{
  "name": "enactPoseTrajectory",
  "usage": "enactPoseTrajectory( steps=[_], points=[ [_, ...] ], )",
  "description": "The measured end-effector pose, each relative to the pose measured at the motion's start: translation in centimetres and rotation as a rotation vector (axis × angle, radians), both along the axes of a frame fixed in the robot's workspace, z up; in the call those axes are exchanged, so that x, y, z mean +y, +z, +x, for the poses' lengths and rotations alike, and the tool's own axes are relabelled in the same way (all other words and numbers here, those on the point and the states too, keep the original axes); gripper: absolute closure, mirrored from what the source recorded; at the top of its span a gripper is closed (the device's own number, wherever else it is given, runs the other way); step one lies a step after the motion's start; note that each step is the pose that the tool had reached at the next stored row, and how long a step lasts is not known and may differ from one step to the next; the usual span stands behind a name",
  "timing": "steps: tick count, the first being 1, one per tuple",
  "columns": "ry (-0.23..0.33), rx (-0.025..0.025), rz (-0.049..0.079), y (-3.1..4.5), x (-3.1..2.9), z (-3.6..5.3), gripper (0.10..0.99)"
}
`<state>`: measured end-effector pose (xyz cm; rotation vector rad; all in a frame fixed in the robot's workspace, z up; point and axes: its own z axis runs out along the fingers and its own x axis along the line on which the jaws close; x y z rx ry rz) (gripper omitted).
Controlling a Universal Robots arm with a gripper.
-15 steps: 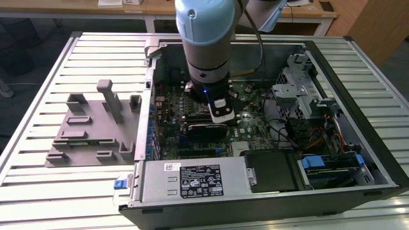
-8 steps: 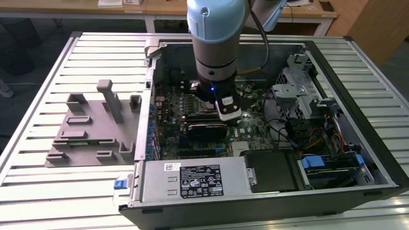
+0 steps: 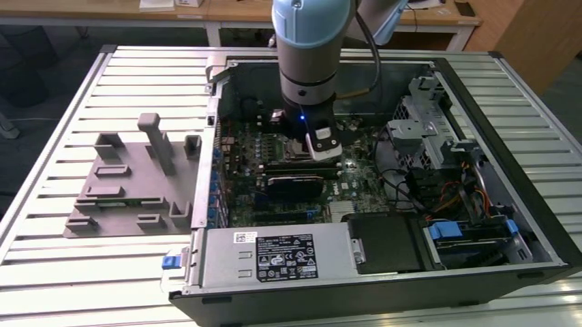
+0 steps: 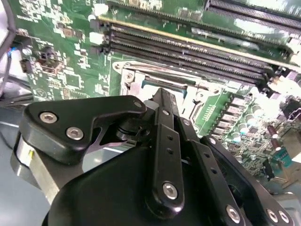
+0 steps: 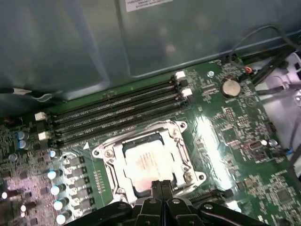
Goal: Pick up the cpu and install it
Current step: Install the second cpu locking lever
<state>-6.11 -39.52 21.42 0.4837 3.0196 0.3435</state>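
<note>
The small flat square cpu with a silver-grey metal top [image 5: 143,165] lies inside the metal-framed socket [image 5: 109,155] on the green motherboard [image 5: 235,136], low in the centre of the first wrist view. The black gripper [image 5: 162,188] hangs right over it, its fingers [image 5: 157,190] together at the chip's near edge. I judge this the seating step. The exterior view's arm hides the socket, so contact is unclear.

Silver-blue arm [image 3: 309,48], black screwed tool [image 4: 162,101]
</note>
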Motion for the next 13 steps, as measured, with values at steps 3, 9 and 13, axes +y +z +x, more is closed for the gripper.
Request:
enactPoseTrajectory(
  steps=[3,9,13],
  points=[
    [0.000,0.0093,-0.017,-0.10,0.77,0.01,0.980],
    [0.000,0.0215,-0.058,-0.19,1.82,0.01,0.980],
    [0.000,0.0215,-0.059,-0.19,1.82,0.01,0.980]
  ],
)
